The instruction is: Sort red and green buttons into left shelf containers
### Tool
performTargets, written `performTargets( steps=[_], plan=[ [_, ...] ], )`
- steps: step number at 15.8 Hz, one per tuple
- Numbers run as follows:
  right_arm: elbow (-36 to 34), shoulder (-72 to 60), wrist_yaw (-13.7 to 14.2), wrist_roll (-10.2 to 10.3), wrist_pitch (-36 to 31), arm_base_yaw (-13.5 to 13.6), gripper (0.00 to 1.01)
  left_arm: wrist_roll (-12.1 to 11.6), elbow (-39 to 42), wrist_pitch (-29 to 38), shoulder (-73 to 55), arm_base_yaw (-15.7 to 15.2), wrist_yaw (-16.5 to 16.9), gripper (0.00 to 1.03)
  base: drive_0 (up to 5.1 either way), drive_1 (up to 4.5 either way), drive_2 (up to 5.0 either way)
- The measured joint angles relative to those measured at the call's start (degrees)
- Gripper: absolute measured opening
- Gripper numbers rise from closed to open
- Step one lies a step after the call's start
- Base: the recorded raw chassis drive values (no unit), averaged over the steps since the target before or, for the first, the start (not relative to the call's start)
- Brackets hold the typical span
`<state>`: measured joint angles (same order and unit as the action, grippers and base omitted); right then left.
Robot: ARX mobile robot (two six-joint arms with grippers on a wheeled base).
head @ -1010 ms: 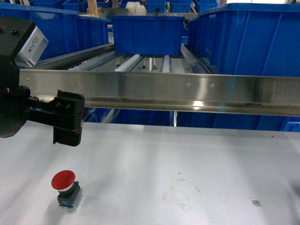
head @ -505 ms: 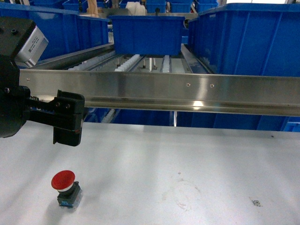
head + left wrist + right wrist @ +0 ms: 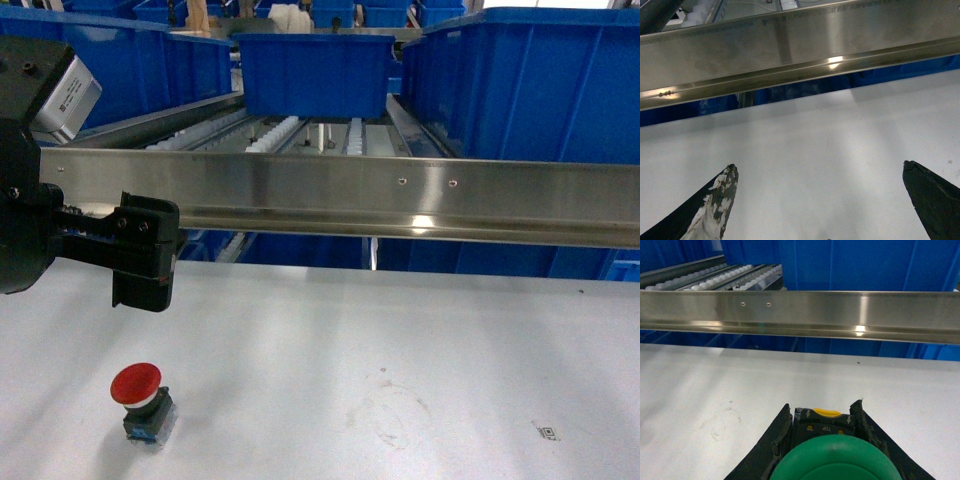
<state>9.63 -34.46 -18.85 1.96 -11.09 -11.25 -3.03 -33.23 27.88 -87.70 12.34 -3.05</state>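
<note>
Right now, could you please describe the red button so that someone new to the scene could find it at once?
Start at the white table below the long steel rail. Near its front left corner, below the open left tool, stands the red button: a red mushroom cap on a dark base, alone on the table.

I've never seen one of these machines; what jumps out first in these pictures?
A red button sits alone on the white table, near its left front. Big blue bins crowd the shelf behind a shiny steel rail. The right gripper clamps a green button.
</note>
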Motion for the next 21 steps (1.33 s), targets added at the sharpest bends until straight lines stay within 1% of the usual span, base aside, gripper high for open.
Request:
performTargets(
  steps=[1, 2, 3, 5, 7, 9, 10, 12, 13, 15, 17, 18, 20, 21],
  plan=[
    [-0.50, 5.07, 1.09, -0.50, 4.48, 0.00, 0.30, 0.00, 0.00, 0.02, 0.00, 0.00, -0.04, 0.98, 0.0, 0.00, 0.0],
    [-0.72, 6.51, 1.36, -1.40, 5.55, 0.00, 0.30, 0.00, 0.00, 0.00, 0.00, 0.04, -0.02, 0.98, 0.0, 0.00, 0.0],
    [-0.72, 6.38, 1.36, -1.53, 5.55, 0.00, 0.30, 0.00, 0.00, 0.00, 0.00, 0.04, -0.02, 0.98, 0.0, 0.00, 0.0],
    [-0.72, 6.43, 1.36, -1.53, 5.51, 0.00, 0.30, 2.43, -0.13, -0.35, -2.34, -0.17, -1.38, 0.98, 0.0, 0.00, 0.0],
    [-0.72, 6.45, 1.38, -1.53, 5.51, 0.00, 0.30, 4.81, -1.31, -1.11, -8.11, -0.04, -2.05, 0.98, 0.0, 0.00, 0.0],
    [-0.72, 6.45, 1.36, -1.55, 5.51, 0.00, 0.30, 7.74, -3.08, -0.31, -11.23, 0.37, -2.23, 0.98, 0.0, 0.00, 0.0],
    [-0.72, 6.45, 1.38, -1.55, 5.49, 0.00, 0.30, 8.63, -4.37, -0.42, -12.83, 0.66, -2.86, 0.98, 0.0, 0.00, 0.0],
    [-0.72, 6.45, 1.38, -1.55, 5.53, 0.00, 0.30, 9.16, -6.12, -5.57, -15.61, 1.79, -4.66, 0.98, 0.0, 0.00, 0.0],
    [-0.72, 6.45, 1.38, -1.55, 5.51, 0.00, 0.30, 9.97, -6.25, -7.61, -15.82, 2.25, -4.94, 0.98, 0.0, 0.00, 0.0],
    [-0.72, 6.45, 1.38, -1.55, 5.51, 0.00, 0.30, 10.67, -6.25, -7.69, -16.11, 3.37, -6.84, 0.98, 0.0, 0.00, 0.0],
    [-0.72, 6.45, 1.40, -1.53, 5.53, 0.00, 0.30, 12.28, -6.03, -9.18, -17.57, 3.56, -6.10, 0.98, 0.0, 0.00, 0.0],
    [-0.72, 6.45, 1.40, -1.53, 5.51, 0.00, 0.30, 13.51, -5.64, -9.97, -18.23, 3.21, -6.08, 0.98, 0.0, 0.00, 0.0],
    [-0.72, 6.45, 1.40, -1.53, 5.53, 0.00, 0.30, 14.91, -4.68, -10.14, -18.88, 2.27, -6.08, 0.98, 0.0, 0.00, 0.0],
    [-0.72, 6.45, 1.40, -1.55, 5.51, 0.00, 0.30, 15.28, -4.61, -9.79, -19.10, 1.79, -4.98, 0.98, 0.0, 0.00, 0.0]
  ],
)
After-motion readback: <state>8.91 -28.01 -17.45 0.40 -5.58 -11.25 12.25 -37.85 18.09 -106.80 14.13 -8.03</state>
